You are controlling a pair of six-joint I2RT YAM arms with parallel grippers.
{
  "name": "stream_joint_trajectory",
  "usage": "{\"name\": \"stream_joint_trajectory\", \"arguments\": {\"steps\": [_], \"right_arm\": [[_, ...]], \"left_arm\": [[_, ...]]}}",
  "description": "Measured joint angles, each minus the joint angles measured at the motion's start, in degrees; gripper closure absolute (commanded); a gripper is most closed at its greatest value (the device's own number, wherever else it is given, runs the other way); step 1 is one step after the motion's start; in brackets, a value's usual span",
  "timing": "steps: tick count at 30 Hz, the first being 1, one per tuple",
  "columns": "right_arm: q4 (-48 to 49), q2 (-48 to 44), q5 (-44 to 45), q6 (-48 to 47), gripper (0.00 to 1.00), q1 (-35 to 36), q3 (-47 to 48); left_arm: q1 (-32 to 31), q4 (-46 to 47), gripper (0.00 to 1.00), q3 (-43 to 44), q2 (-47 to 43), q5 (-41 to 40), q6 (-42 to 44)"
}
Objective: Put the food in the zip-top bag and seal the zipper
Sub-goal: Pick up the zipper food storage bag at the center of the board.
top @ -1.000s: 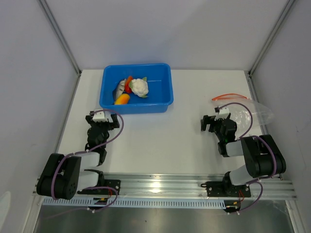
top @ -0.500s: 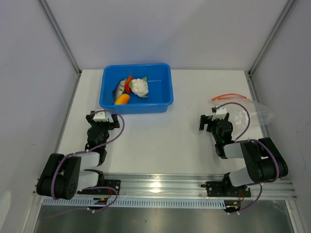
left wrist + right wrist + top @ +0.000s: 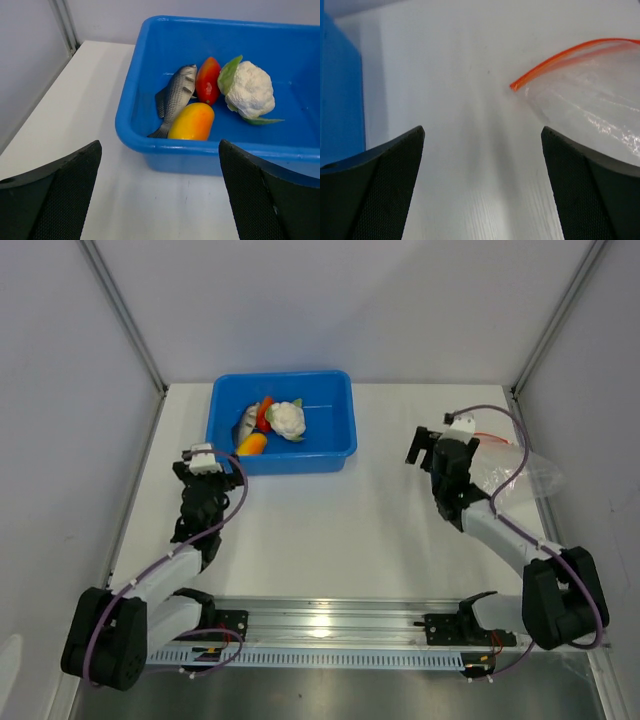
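Observation:
The food lies in a blue tub (image 3: 330,455): white cauliflower with green leaves (image 3: 288,419), red pepper (image 3: 264,415), orange piece (image 3: 251,443) and grey fish (image 3: 246,424). The left wrist view shows the cauliflower (image 3: 252,91), pepper (image 3: 207,81), orange piece (image 3: 192,122) and fish (image 3: 176,97). My left gripper (image 3: 200,468) is open and empty, just short of the tub's near left corner. The clear zip-top bag (image 3: 500,468) lies at the right, its red-orange zipper (image 3: 560,61) ahead of my right gripper (image 3: 443,445), which is open and empty at the bag's left end.
The tub's wall (image 3: 340,100) shows at the left of the right wrist view. Grey enclosure walls with metal posts (image 3: 125,315) stand around the white table. An aluminium rail (image 3: 330,625) runs along the near edge.
Both arms have reached forward. The left gripper moved toward the tub's near left corner. The right gripper moved farther up the table, beside the bag's mouth. The food and bag have not moved.

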Motion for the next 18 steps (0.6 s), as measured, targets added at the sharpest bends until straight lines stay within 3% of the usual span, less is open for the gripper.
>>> {"name": "stream_joint_trajectory", "arguments": {"steps": [6, 12, 14, 18], "right_arm": [[-19.6, 13.5, 2.3, 11.3, 0.0, -4.5, 24.2], [-29.8, 23.0, 4.3, 14.8, 0.01, -5.0, 35.9], [-33.0, 26.6, 4.9, 16.5, 0.01, -5.9, 40.0], [-42.0, 36.3, 6.1, 21.0, 0.01, -10.0, 52.5]], "left_arm": [[-0.9, -22.2, 0.0, 9.0, -1.6, -7.9, -12.2], [-1.0, -44.0, 0.01, 12.7, -12.1, -9.6, -25.3], [-1.0, -50.4, 0.01, 12.7, -16.3, -8.5, -28.2], [-0.9, -59.0, 0.0, 13.9, -22.4, 1.6, -29.1]]}}
